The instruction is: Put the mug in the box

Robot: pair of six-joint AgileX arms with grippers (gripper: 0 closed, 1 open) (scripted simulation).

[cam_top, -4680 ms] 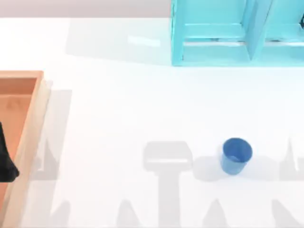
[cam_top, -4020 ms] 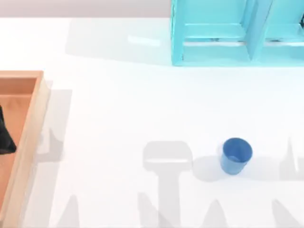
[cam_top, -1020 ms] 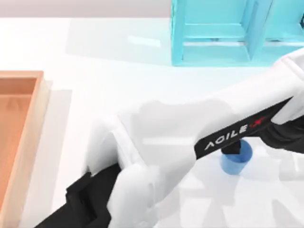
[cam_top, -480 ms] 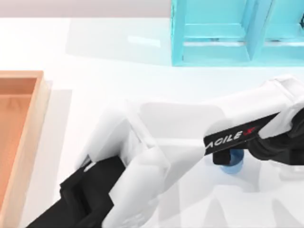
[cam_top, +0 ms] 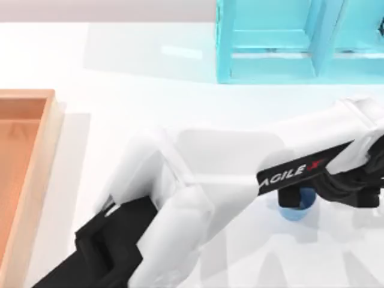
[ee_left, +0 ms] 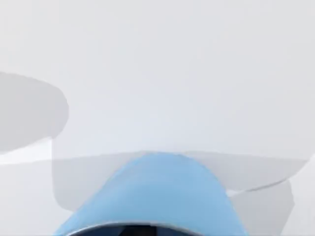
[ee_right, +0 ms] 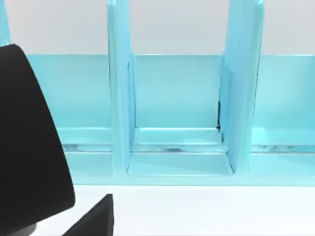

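So the left arm reaches right across the tabletop and its left gripper [cam_top: 298, 200] sits over the mug [cam_top: 294, 210], which stands near the front right corner. Honestly can't tell whether the fingers have closed on it or just straddle it; the arm hides them. The left wrist view has the mug's blue wall [ee_left: 152, 194] right up close. The box [cam_top: 42, 162] is way off at the left edge. My take: make sure the grip is square and firm before lifting, then clear the pale rim going in.
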